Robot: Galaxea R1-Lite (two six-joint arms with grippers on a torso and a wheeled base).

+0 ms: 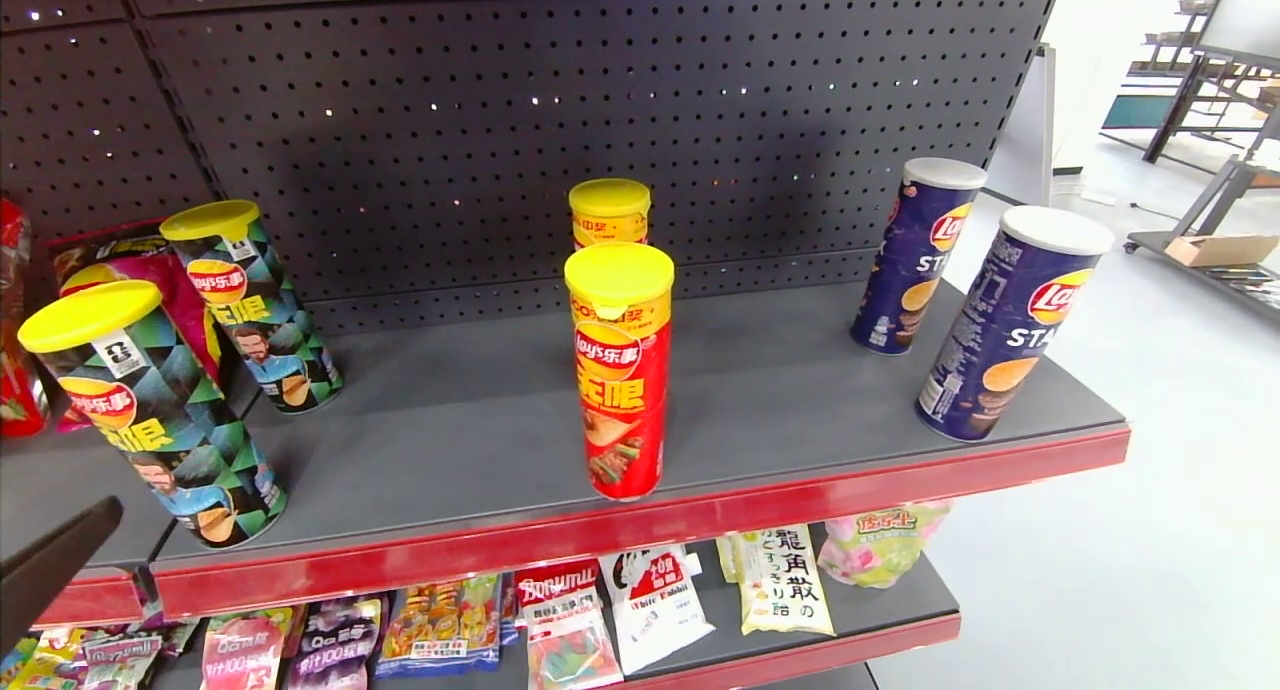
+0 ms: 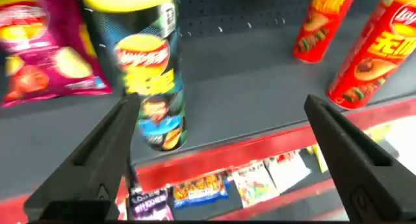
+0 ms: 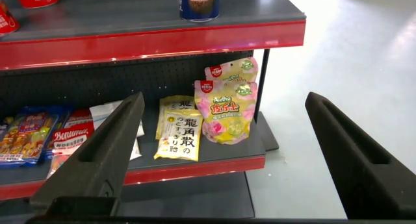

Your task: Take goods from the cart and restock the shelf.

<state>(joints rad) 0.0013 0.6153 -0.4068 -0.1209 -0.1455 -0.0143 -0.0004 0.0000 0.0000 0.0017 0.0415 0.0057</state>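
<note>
On the grey upper shelf (image 1: 480, 420) stand two teal-and-black chip cans (image 1: 150, 410) with yellow lids at the left. Two red cans (image 1: 620, 370) stand in the middle and two dark blue cans (image 1: 1010, 320) at the right. My left gripper (image 2: 221, 104) is open and holds nothing. It hangs in front of the shelf's red edge, facing the nearer teal can (image 2: 146, 68), and one of its fingers (image 1: 60, 555) shows at the lower left. My right gripper (image 3: 225, 97) is open too, holding nothing, lower down before the bottom shelf (image 3: 195, 165).
A pink chip bag (image 2: 45, 49) lies behind the teal cans. The lower shelf holds several snack bags, among them a yellow bag (image 3: 179, 126) and pink-green bags (image 3: 227, 100). Open floor (image 1: 1150, 530) lies right of the shelf, with metal racks (image 1: 1210, 90) far back.
</note>
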